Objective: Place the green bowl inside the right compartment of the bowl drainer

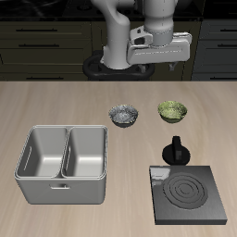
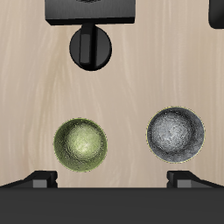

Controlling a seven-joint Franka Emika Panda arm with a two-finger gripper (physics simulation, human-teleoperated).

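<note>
The green bowl [image 1: 172, 111] [image 2: 81, 144] sits upright on the wooden table, olive outside and yellowish inside, with nothing in it. The bowl drainer [image 1: 65, 190] is a grey metal basin near the table's front edge, and both of its wells are empty. My gripper [image 1: 157, 57] [image 2: 112, 181] hangs high above the back of the table, well above the green bowl and apart from it. Its fingertips [image 2: 39, 181] stand wide apart in the wrist view, so it is open and holds nothing.
A grey speckled bowl [image 1: 123, 115] [image 2: 176, 134] rests beside the green bowl, towards the drainer. A small black knobbed object [image 1: 176, 150] [image 2: 91, 46] stands between the green bowl and the flat black stove plate [image 1: 188, 194] [image 2: 92, 9].
</note>
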